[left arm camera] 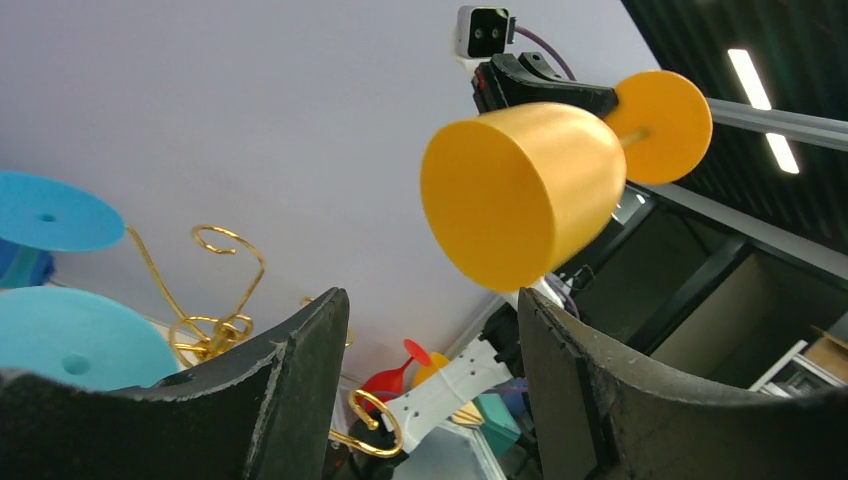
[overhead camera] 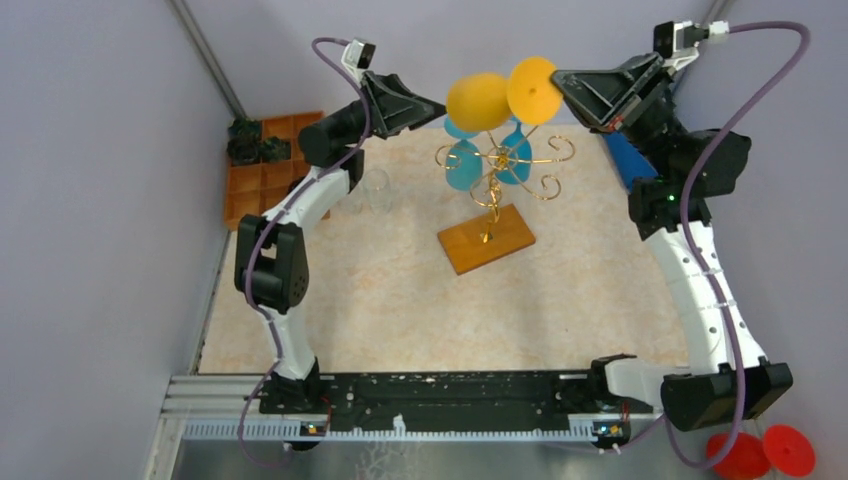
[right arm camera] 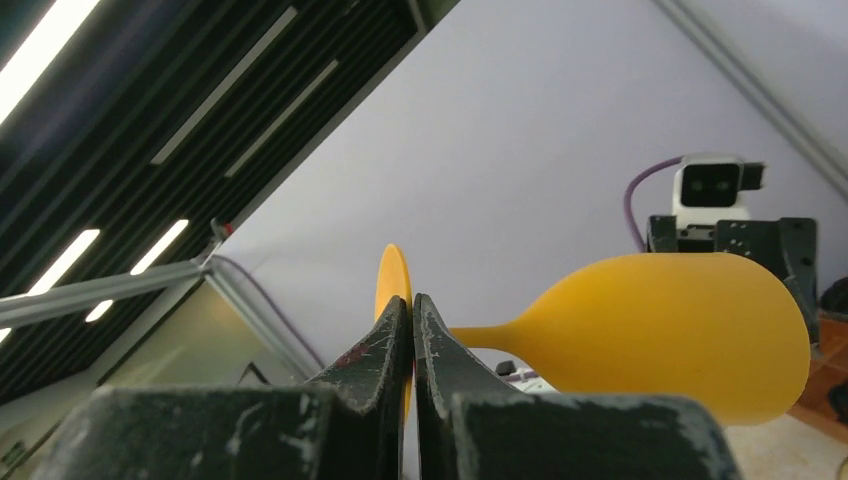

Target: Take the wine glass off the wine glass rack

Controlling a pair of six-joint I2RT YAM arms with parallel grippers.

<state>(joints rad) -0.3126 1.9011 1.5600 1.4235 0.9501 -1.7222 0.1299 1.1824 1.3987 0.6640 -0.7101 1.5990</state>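
A yellow-orange wine glass (overhead camera: 478, 100) hangs sideways in the air above the wine glass rack (overhead camera: 497, 160), a gold wire stand on a wooden base (overhead camera: 487, 238). My right gripper (overhead camera: 560, 82) is shut on the glass's foot disc (right arm camera: 392, 275), with the bowl (right arm camera: 670, 335) pointing away from it. My left gripper (overhead camera: 440, 105) is open beside the bowl (left arm camera: 520, 195), which sits just above and beyond its fingertips (left arm camera: 330, 310), not between them. Blue wine glasses (overhead camera: 462, 165) still hang on the rack; two show in the left wrist view (left arm camera: 70, 345).
An orange compartmented tray (overhead camera: 265, 175) holding dark items (overhead camera: 255, 140) sits at the far left. A clear glass (overhead camera: 377, 190) stands near the left arm. A blue object (overhead camera: 625, 160) lies behind the right arm. Red glasses (overhead camera: 760, 450) lie off the table at the near right.
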